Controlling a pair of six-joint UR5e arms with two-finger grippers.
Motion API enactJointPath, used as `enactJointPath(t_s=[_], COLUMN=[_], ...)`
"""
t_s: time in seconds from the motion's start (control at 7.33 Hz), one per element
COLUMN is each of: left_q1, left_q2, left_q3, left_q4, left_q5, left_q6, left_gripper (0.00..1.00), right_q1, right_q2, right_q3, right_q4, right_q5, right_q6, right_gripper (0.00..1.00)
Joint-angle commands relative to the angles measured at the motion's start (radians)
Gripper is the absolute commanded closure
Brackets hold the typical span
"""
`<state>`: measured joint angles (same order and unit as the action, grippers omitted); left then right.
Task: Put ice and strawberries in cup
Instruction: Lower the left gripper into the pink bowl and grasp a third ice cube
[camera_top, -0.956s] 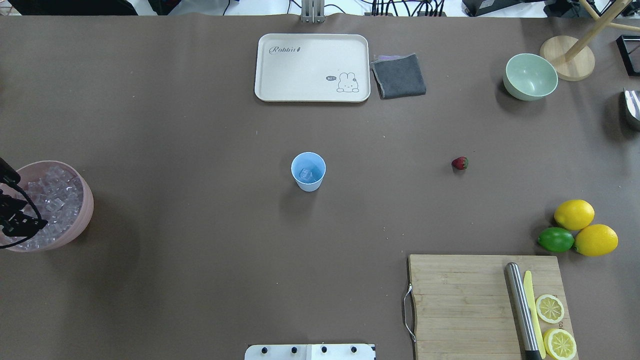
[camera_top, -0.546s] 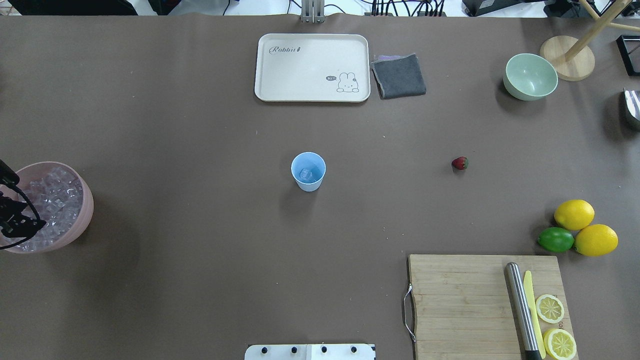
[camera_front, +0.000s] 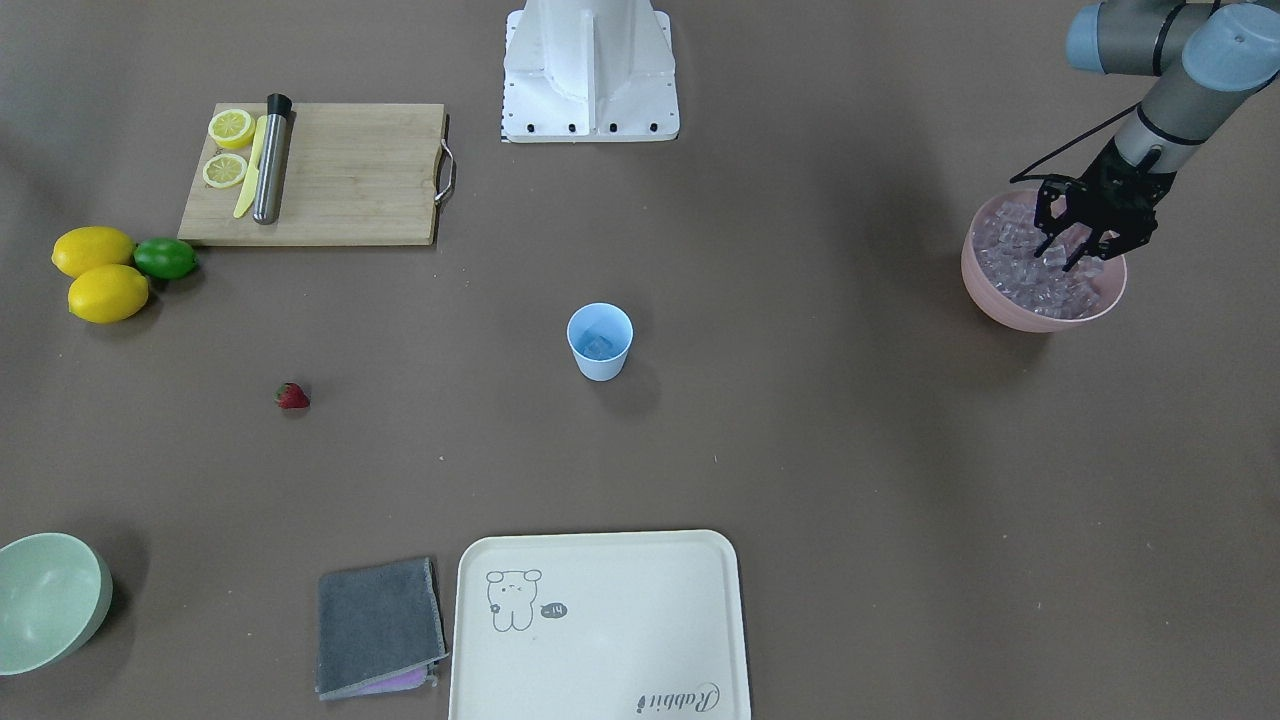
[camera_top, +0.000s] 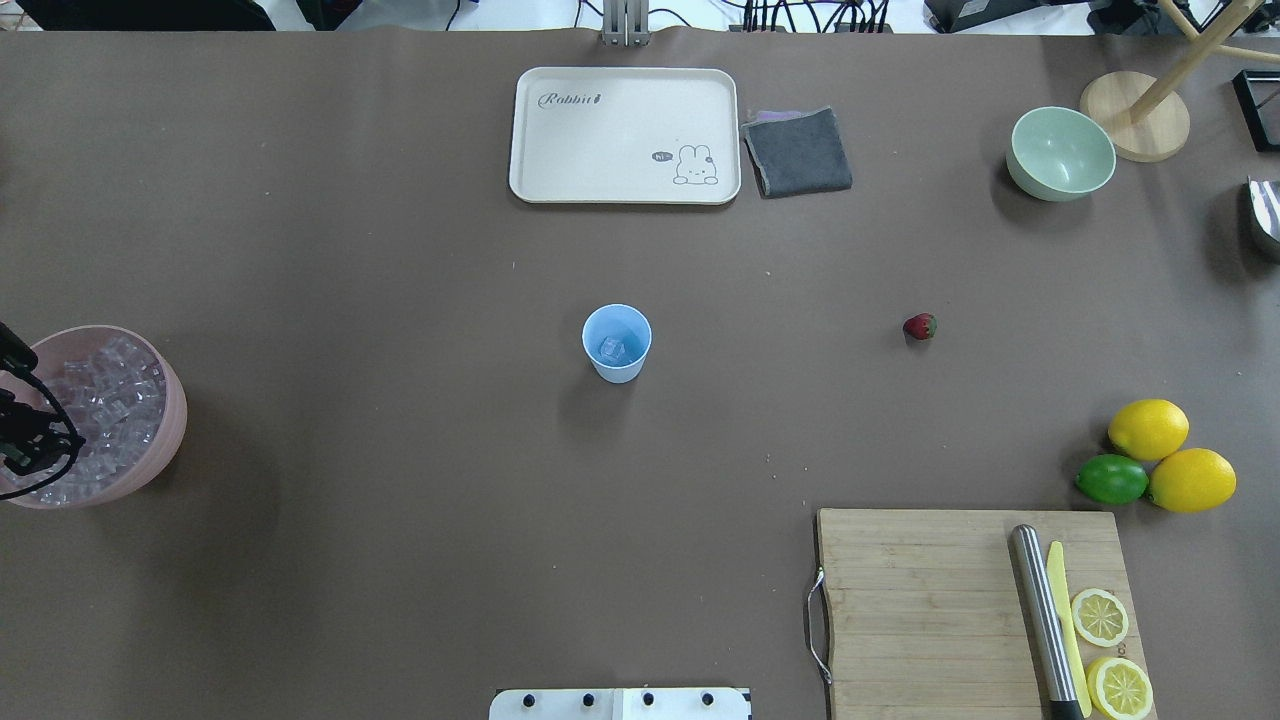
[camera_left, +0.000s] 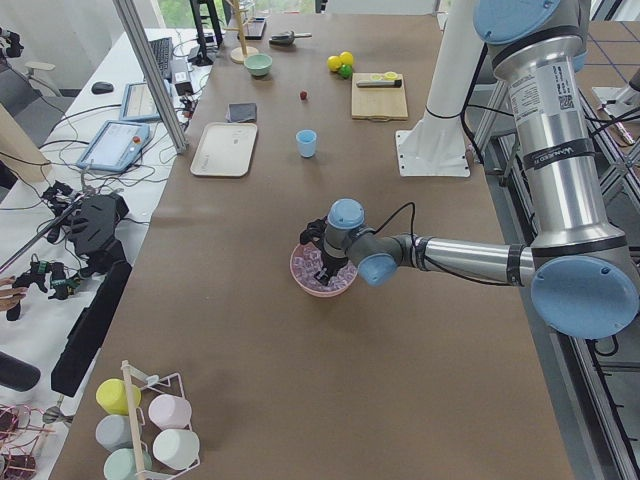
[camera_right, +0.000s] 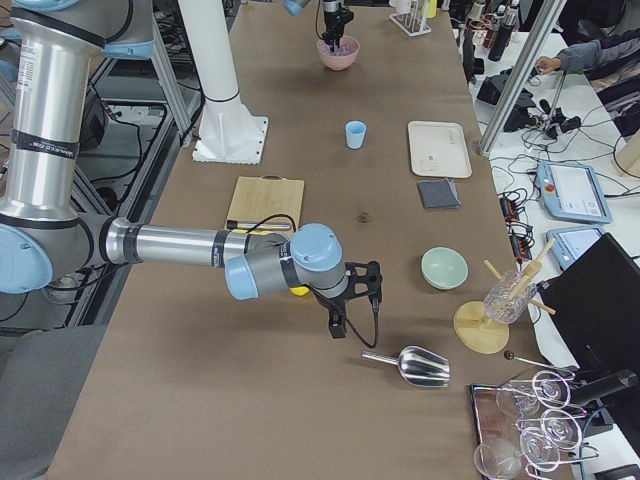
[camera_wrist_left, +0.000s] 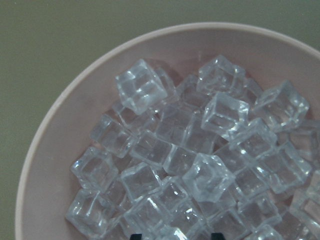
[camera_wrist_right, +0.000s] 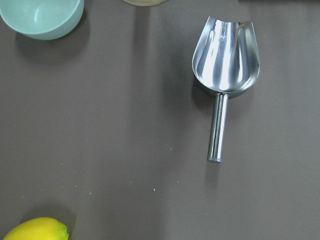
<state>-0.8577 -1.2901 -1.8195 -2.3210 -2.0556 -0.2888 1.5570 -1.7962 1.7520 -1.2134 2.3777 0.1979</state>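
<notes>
Left gripper (camera_front: 1082, 248): fingers closed, most likely on an ice cube, just over the ice (camera_wrist_left: 200, 150) in the pink bowl (camera_front: 1010, 310).
My approach: I straddle one raised piece and close squarely.
Cup (camera_front: 600, 360): mid-counter, well apart from the bowl.
Strawberry (camera_front: 292, 396): on the counter beyond it.

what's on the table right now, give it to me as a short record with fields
cup: upright, mid-table, an ice cube inside
ice: heaped in pink bowl
left gripper: closed, most likely on an ice cube, pointing down into the pink bowl
strawberry: on the table, apart from the cup
right gripper: above the table near metal scoop; open
</notes>
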Motion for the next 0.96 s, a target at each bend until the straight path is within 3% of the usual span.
enactJointPath(t_s=[0.0, 0.14, 0.55, 0.82], left_q1=[-0.001, -0.009, -0.107, -0.226], left_q2=[0.0, 0.0, -0.026, -0.121], left_q3=[-0.001, -0.007, -0.012, -0.006], left_q4=[0.0, 0.0, 0.003, 0.053], left_q5=[-0.001, -0.008, -0.159, -0.274], left_q6=[0.0, 0.0, 0.007, 0.005], left_gripper=[0.97, 1.0, 1.0, 1.0], right_q1=[0.0, 0.0, 0.0, 0.0], right_q2=[0.0, 0.0, 0.001, 0.003], right_q3=[0.001, 0.001, 0.001, 0.001], right_q4=[0.0, 0.0, 0.0, 0.0], right_q5=[0.0, 0.0, 0.0, 0.0], right_q6=[0.0, 0.0, 0.0, 0.002], right_gripper=[0.0, 0.0, 0.0, 0.0])
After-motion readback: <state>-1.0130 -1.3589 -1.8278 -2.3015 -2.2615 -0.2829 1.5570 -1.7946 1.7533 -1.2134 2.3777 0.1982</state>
